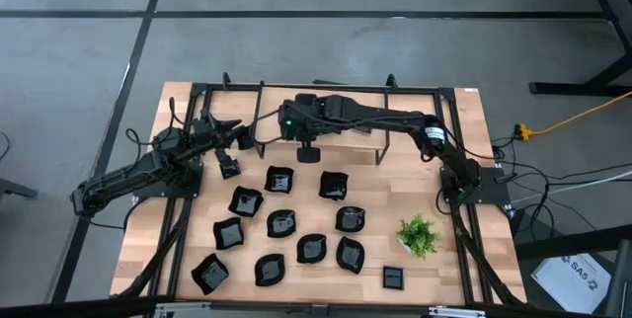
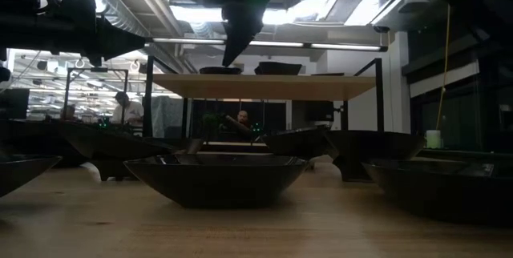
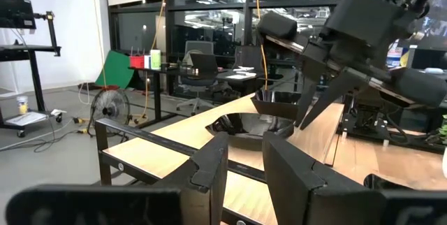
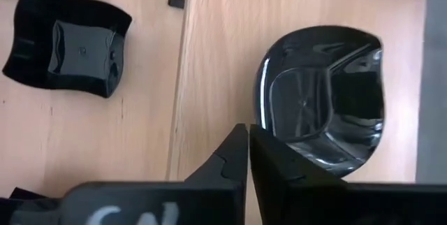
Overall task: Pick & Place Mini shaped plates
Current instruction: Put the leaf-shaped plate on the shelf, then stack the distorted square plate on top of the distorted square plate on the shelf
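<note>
step: release on raised wooden shelf (image 1: 395, 150) | right gripper (image 4: 246, 148): fingers nearly together, just beside glossy black rounded mini plate (image 4: 325, 99) resting on the shelf | advice: part fully, lift straight, avoid nudging rim | left gripper (image 3: 244, 165): apart, empty, waiting near the shelf's left end

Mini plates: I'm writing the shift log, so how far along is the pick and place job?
Early, if the shelf is the goal. Done: three plates sit on the raised shelf. In hand: the right gripper is at the rim of one shelf plate; the left gripper waits open near the shelf. Left: about eleven table plates on the table.
</note>
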